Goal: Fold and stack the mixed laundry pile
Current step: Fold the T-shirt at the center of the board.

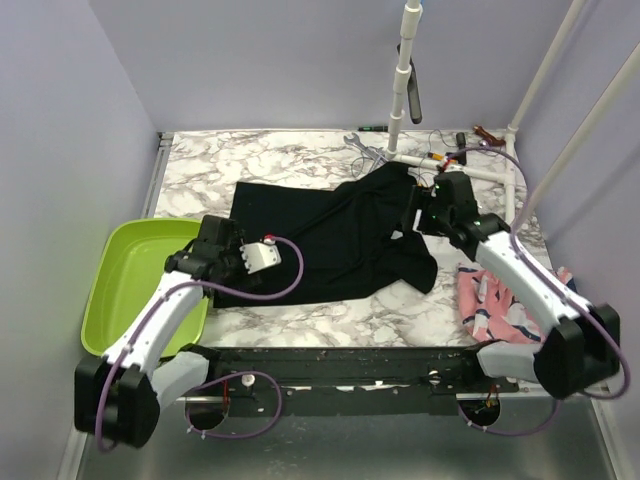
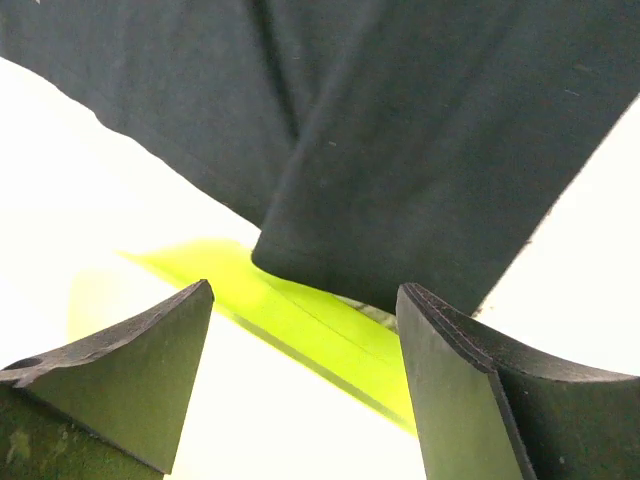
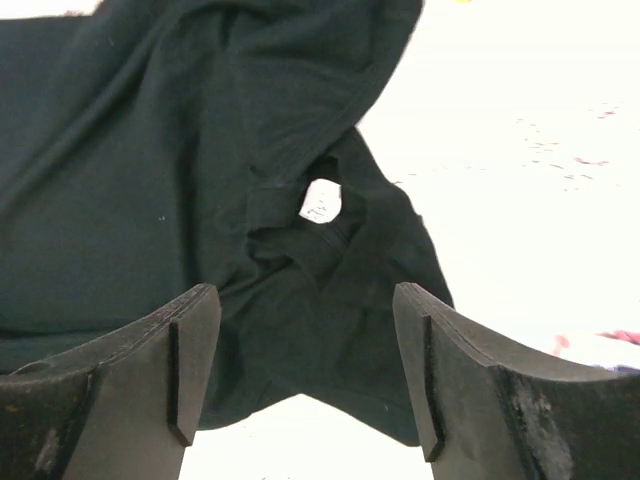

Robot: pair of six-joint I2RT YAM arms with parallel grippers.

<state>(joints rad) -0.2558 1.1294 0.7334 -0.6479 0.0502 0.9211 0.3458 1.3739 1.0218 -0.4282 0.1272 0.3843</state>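
Fingers (image 2: 130,380) of the left gripper (image 2: 305,290) and right gripper (image 3: 302,292) stood spread and empty over the black garment (image 1: 320,240), rumpled and half-folded beside the lime green basin (image 1: 118,265).

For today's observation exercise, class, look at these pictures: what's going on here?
Two robot arms are working on a black garment rumpled on the marble table. Both grippers are open and hold nothing: the left gripper is at the garment's left edge beside the green basin, the right gripper above the bunched part with the white label. A pink garment lies at the right, not yet folded.
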